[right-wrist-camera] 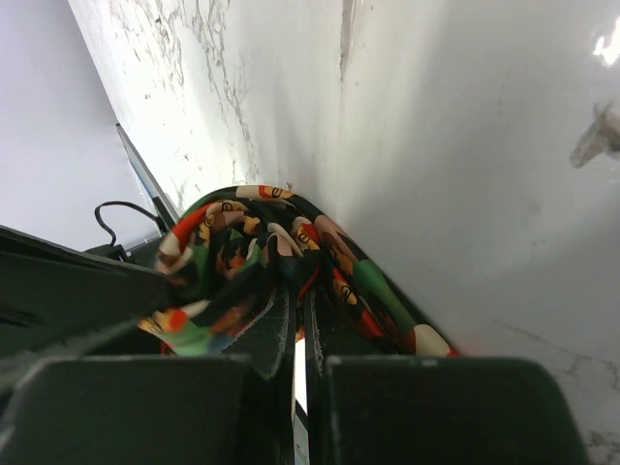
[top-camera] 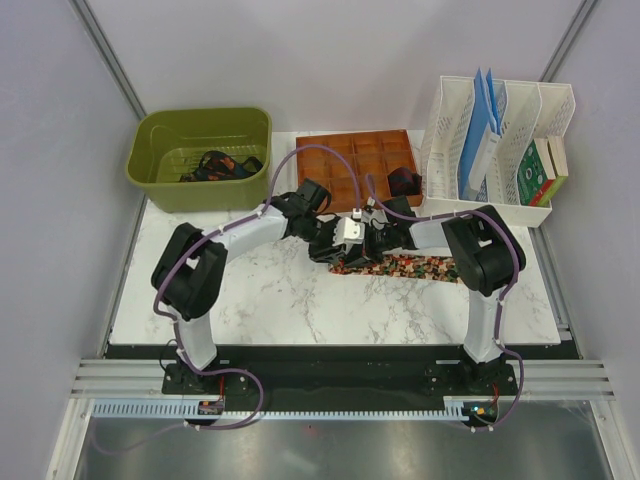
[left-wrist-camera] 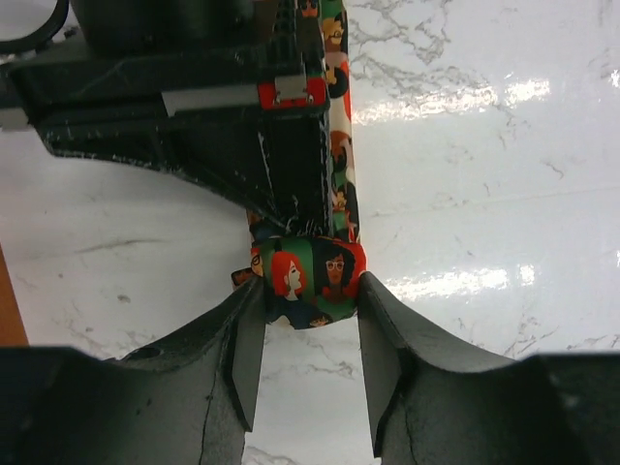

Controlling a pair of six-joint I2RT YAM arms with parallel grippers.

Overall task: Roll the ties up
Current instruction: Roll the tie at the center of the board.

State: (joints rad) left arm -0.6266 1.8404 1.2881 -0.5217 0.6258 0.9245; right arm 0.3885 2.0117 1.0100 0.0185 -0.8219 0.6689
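Observation:
A speckled red, green and orange tie point(top-camera: 415, 267) lies flat along the marble table, with its left end wound into a small roll point(left-wrist-camera: 312, 276). My left gripper point(left-wrist-camera: 309, 294) straddles that roll, and its fingers are still part open around it. From the opposite side my right gripper point(right-wrist-camera: 296, 325) is shut, its tips pinching the fabric at the roll's core point(right-wrist-camera: 254, 237). The two grippers meet at mid-table point(top-camera: 350, 246). Several darker ties point(top-camera: 215, 165) lie in a green bin. One dark rolled tie point(top-camera: 403, 182) sits in a wooden tray.
The green bin point(top-camera: 160, 130) stands at the back left. The brown compartment tray point(top-camera: 345, 160) is behind the grippers. A white file organiser point(top-camera: 500, 140) holding folders and a box stands at the back right. Purple cables run along both arms.

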